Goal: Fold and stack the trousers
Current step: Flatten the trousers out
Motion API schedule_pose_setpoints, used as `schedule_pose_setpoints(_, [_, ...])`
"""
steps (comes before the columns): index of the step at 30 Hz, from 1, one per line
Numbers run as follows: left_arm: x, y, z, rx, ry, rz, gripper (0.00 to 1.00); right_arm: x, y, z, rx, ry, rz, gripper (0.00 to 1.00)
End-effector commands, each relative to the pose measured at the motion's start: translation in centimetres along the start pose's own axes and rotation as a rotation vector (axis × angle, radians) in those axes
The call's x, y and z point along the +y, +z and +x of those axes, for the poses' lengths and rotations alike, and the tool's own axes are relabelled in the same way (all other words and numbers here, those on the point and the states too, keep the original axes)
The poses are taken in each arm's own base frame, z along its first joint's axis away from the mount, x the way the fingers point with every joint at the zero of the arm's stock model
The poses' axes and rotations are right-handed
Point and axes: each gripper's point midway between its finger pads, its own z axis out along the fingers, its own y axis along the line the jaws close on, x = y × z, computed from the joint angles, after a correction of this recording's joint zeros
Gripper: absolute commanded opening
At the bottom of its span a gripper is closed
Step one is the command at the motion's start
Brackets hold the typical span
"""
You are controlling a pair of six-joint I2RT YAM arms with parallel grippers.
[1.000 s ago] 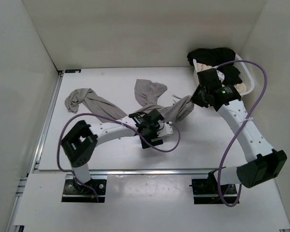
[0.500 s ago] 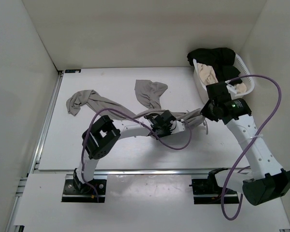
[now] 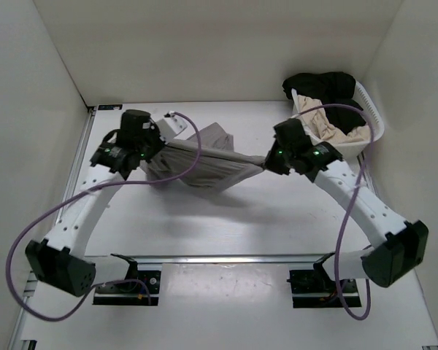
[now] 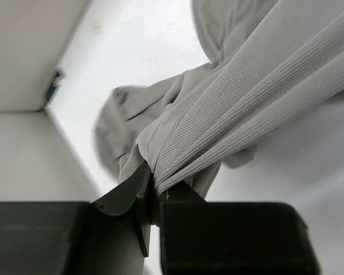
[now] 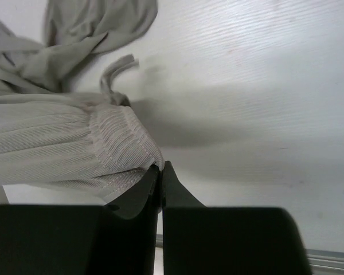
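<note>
Two pinches hold the trousers (image 3: 204, 164) taut between them: left fingers (image 4: 126, 193) closed on bunched cloth, right fingers (image 5: 135, 197) closed on the gathered waist. This looks like the spreading step; next, lower the span flat onto the table (image 3: 277, 219) below without slackening.
</note>
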Motion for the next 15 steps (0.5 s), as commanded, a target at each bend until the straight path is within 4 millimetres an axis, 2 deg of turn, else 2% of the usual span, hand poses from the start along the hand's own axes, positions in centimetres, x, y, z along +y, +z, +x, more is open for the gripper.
schedule_pose_setpoints(1, [2.4,-4.8,5.9,0.243,0.096,-0.018,0.14,2.7,1.4,0.5,0.008,-0.031,-0.016,0.0])
schedule_pose_setpoints(3, [1.1,-5.8,7.7,0.285,0.086,0.064,0.14,4.3,1.8,0.8,0.027,-0.034,-0.045,0.0])
schedule_pose_setpoints(4, [-0.5,-6.0,10.0,0.356,0.07,0.14,0.14,5.5,1.5,0.9,0.028,-0.037,-0.069,0.0])
schedule_pose_setpoints(5, [-1.5,-6.1,11.1,0.371,0.076,0.178,0.14,5.6,1.7,1.2,0.026,-0.039,-0.058,0.0])
schedule_pose_setpoints(6, [-2.6,-5.9,11.9,0.384,0.084,0.212,0.14,5.8,1.7,1.4,0.018,-0.039,-0.053,0.0])
schedule_pose_setpoints(7, [-4.1,-5.0,13.6,0.419,0.086,0.246,0.14,5.9,1.7,1.5,0.015,-0.045,-0.053,0.0])
schedule_pose_setpoints(8, [-4.7,-4.1,14.3,0.444,0.077,0.268,0.14,5.5,1.9,1.9,0.023,-0.039,-0.042,0.0])
schedule_pose_setpoints(10, [-5.6,-3.1,14.4,0.458,0.021,0.301,0.14,5.0,2.0,1.9,0.02,-0.043,-0.017,0.0])
schedule_pose_setpoints(13, [-6.4,-1.4,13.4,0.445,-0.043,0.355,0.14,4.2,2.0,1.7,0.005,-0.038,0.02,0.0])
schedule_pose_setpoints(15, [-6.7,-1.0,13.1,0.439,-0.06,0.376,0.14,4.9,1.6,1.1,-0.01,-0.033,0.001,0.0])
